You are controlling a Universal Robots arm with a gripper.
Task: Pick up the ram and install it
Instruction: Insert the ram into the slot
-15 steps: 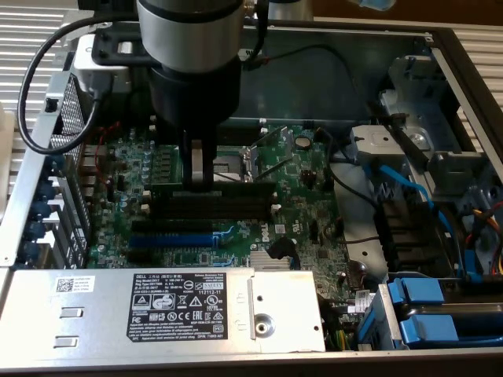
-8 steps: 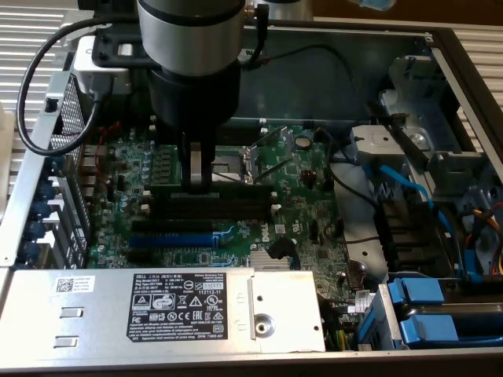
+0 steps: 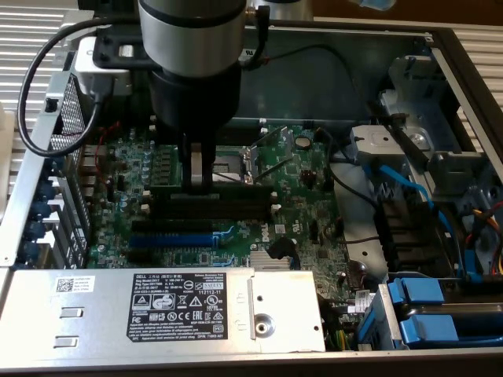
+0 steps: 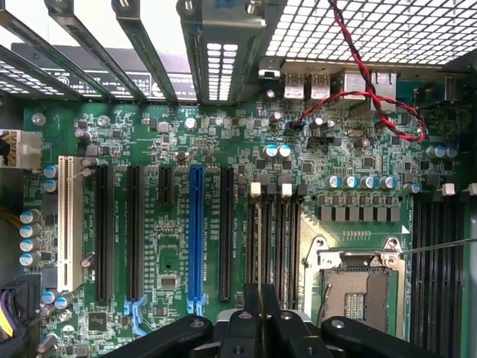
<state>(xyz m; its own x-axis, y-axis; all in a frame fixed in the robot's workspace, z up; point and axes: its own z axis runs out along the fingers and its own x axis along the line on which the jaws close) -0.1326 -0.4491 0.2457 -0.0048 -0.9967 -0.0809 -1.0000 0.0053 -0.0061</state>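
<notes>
**A:** The hand (image 3: 196,174) is low over the motherboard (image 3: 306,204) inside the open case, and it has the ram (image 3: 167,166). The fingers are drawn almost together, pinching the green stick across its flat faces at about mid-length.

**B:** Where's the stick sitting?

**A:** It's upright on its long edge, lined up along the black memory slots (image 3: 208,206), just beside the processor socket (image 3: 250,157). A pale strip of it shows just below the fingers in the exterior view, reaching to both sides. Whether the lower edge is in a slot or just above one, I can't tell.

**B:** The wrist view looks straight down the grip. The fingers (image 4: 273,317) are close together over the slots with the white end clips (image 4: 256,189), and the blue slot (image 4: 196,224) is well apart from them.

**A:** How do you reckon it handles?

**B:** Light, I'd say, and stiff along its length. It's thin, though, so a twist could crack it. The faces are smooth and could slip, but the chips give the pads something to bite on.

**A:** So is the middle the right place to hold it?

**B:** It looks right to me. The weight is balanced, both ends are free for the clips, and nothing touches the contact edge. The worry is tilt: a crooked stick under pressure could bend, or could damage the slot.
</notes>
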